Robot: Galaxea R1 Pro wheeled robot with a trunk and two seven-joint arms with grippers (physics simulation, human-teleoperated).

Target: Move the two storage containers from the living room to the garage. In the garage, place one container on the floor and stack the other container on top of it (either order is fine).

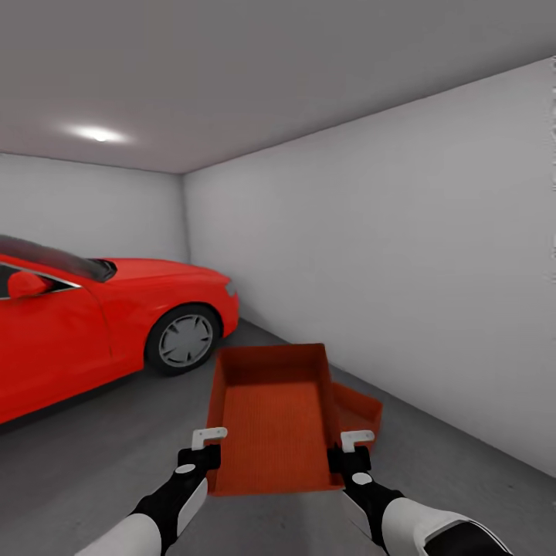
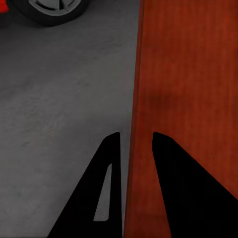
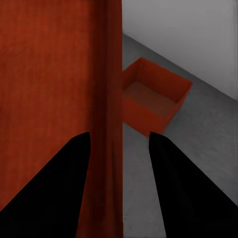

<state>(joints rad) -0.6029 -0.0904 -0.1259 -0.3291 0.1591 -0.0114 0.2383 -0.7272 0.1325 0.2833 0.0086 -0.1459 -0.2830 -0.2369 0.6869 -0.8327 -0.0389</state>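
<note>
While the left gripper and right gripper are clamping the carried container's side walls, the stacking step is proceeding; next, it needs centring over the floor container.

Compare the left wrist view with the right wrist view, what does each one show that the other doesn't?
Left wrist alone: the red car's wheel above the floor. Right wrist alone: the second container resting on the floor beside the pale wall. Both share dark fingers straddling a side wall of the held container, plus grey concrete.
</note>
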